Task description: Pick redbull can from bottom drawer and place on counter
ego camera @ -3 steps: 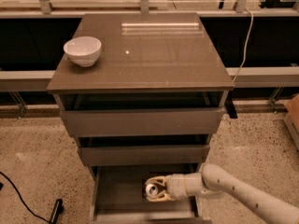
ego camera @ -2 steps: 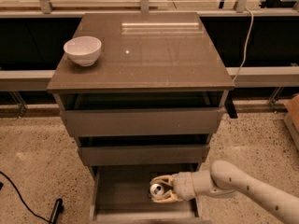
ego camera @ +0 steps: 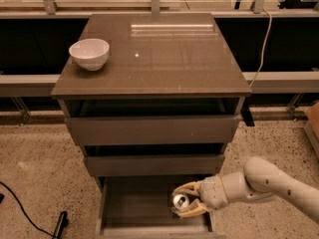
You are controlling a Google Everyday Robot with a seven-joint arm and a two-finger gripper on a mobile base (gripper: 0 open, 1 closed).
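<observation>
The redbull can (ego camera: 180, 200) shows its shiny silver top between the two pale fingers of my gripper (ego camera: 185, 201). The gripper is shut on the can and holds it over the right side of the open bottom drawer (ego camera: 129, 208), near its front right corner. My white arm reaches in from the lower right. The counter (ego camera: 164, 54) is the glossy grey-brown top of the cabinet, well above the gripper. The can's sides are mostly hidden by the fingers.
A white bowl (ego camera: 89, 53) stands on the counter's left side. The two upper drawers (ego camera: 149, 128) are slightly open above the gripper. A black cable (ego camera: 20, 208) lies on the speckled floor at the left. A rail and dark shelf run behind the cabinet.
The gripper with the can has shifted to the right and upward. The arm has risen with it.
</observation>
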